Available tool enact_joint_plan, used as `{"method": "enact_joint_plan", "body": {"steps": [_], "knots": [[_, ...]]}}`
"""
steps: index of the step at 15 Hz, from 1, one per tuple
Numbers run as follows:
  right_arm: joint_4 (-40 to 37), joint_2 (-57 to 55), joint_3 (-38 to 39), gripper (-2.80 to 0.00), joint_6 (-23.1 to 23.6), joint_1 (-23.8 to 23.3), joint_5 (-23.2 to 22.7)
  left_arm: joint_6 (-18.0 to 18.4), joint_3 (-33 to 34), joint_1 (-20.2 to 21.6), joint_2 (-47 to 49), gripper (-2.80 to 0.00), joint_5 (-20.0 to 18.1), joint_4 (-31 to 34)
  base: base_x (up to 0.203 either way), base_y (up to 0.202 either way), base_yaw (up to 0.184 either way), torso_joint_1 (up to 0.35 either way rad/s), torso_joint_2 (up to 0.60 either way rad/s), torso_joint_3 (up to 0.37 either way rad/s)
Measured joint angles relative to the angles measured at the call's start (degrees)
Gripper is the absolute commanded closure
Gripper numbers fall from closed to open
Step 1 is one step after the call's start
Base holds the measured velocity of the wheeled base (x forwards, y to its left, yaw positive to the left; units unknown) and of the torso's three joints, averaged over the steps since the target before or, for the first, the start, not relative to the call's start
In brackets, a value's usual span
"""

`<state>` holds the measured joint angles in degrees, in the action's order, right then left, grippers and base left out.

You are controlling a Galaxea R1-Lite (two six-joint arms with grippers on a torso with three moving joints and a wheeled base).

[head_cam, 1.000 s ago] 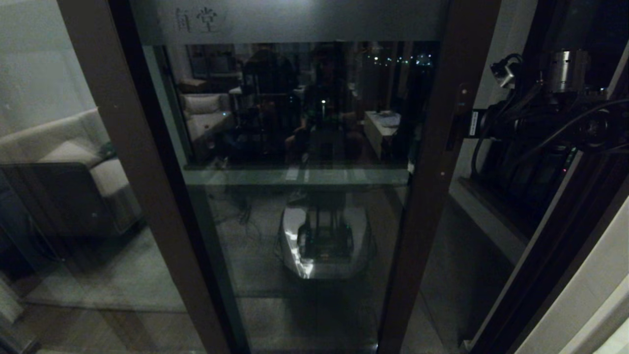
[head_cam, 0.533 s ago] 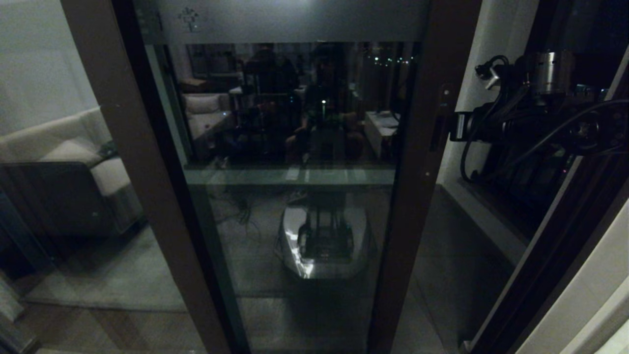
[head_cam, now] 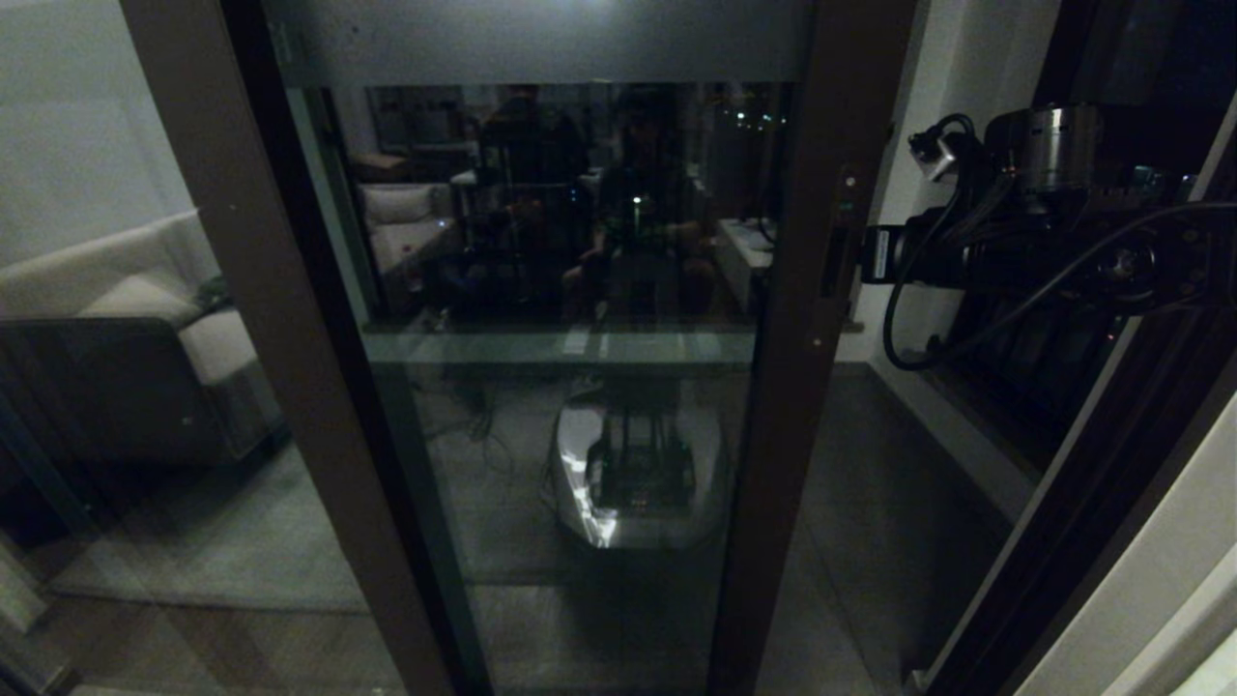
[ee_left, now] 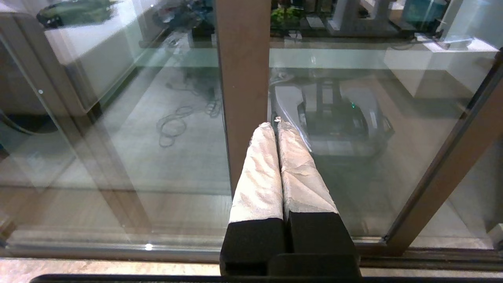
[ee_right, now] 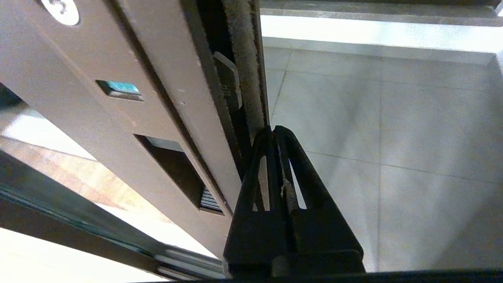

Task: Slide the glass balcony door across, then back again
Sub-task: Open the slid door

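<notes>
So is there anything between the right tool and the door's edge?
Nothing: in the right wrist view the shut right tool sits against the edge of the glass balcony door, by its fuzzy seal strip; no gap shows.

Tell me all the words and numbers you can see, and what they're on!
No text here reads clearly.
Round white sticker on the glass balcony door, on its brown frame: a dark mark, cut off by the picture's edge, cannot be read.
White label at the right gripper: too small to read.
Frosted band at the door's top: no characters can be made out.
</notes>
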<state>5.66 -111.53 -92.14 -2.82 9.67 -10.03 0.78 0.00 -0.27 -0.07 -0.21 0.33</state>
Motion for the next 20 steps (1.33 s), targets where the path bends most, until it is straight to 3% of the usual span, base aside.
{"method": "enact_joint_plan", "body": {"steps": [20], "knots": [[2.2,-3.2,-1.7,0.0,-1.7,5.2,-0.4,0.0,0.0,0.0,0.0,0.0,0.0,0.0,0.0,0.0,0.0,0.0,0.0,0.0]]}}
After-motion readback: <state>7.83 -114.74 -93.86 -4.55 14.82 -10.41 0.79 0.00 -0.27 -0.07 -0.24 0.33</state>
